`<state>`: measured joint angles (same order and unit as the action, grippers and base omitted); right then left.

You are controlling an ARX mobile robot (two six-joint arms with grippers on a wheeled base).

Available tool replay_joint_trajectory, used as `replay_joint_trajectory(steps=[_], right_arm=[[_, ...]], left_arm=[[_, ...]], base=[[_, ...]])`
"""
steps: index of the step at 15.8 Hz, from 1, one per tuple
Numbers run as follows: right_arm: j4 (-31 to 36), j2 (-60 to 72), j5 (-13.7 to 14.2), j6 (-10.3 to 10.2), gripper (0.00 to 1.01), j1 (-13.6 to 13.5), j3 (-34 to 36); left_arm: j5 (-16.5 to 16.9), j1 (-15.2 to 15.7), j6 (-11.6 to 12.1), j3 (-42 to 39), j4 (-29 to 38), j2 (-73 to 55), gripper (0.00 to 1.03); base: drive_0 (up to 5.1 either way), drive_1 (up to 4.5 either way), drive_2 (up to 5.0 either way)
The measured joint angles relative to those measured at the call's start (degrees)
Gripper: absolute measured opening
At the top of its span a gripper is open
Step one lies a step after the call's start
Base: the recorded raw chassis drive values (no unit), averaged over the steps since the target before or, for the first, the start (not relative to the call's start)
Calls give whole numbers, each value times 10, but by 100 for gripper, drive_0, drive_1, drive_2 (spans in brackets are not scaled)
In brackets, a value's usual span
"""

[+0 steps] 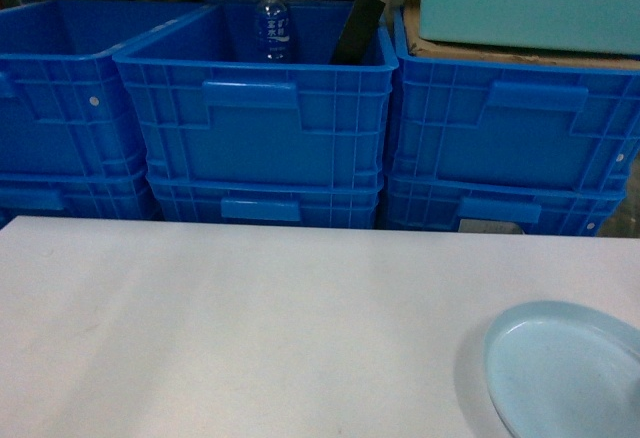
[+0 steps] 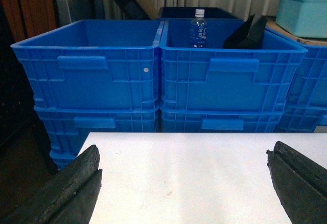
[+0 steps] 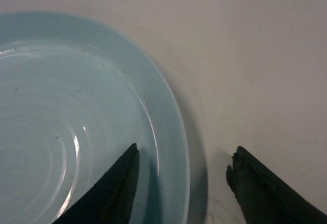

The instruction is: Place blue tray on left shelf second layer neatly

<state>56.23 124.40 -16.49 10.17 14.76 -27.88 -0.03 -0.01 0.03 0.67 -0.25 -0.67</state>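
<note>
Two claws show on my feeds, both spread: my right claw [image 3: 181,170] straddles the rim of the blue tray [image 3: 61,111], one finger over its inside and the other past the rim over the white surface [image 3: 245,55]. My left claw [image 2: 184,183] hangs over that surface well apart from the tray, facing the stacked blue crates [image 2: 153,81], one holding a bottle [image 2: 199,28].

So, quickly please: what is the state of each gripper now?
Left gripper: open, holding nothing, above the table.
Right gripper: open, straddling the rim of the tray, not gripping it.
</note>
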Motion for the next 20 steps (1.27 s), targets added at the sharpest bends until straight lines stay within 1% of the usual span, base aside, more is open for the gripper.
replay_joint_trajectory(steps=[3, 4, 5, 6, 8, 12, 15, 17, 18, 20], right_arm=[[2, -9, 4, -1, 26, -2, 10], [2, -13, 7, -2, 15, -7, 14], [2, -20, 4, -8, 6, -9, 16], [2, -29, 0, -15, 2, -9, 22], [14, -47, 1, -18, 2, -18, 36], [39, -121, 1, -14, 2, -54, 49], [66, -183, -2, -16, 2, -62, 71], [79, -231, -7, -22, 2, -70, 84], [68, -290, -9, -37, 2, -84, 98], [51, -357, -9, -52, 2, -90, 109]], left_arm=[[0, 0, 0, 0, 0, 0, 98], [0, 0, 0, 0, 0, 0, 98], [0, 0, 0, 0, 0, 0, 98], [0, 0, 0, 0, 0, 0, 98], [0, 0, 0, 0, 0, 0, 98], [0, 0, 0, 0, 0, 0, 98], [0, 0, 0, 0, 0, 0, 98], [0, 0, 0, 0, 0, 0, 98], [0, 0, 0, 0, 0, 0, 98], [0, 0, 0, 0, 0, 0, 98]], base=[[0, 0, 0], [0, 0, 0], [0, 0, 0], [0, 0, 0], [0, 0, 0], [0, 0, 0], [0, 0, 0], [0, 0, 0], [0, 0, 0], [0, 0, 0]])
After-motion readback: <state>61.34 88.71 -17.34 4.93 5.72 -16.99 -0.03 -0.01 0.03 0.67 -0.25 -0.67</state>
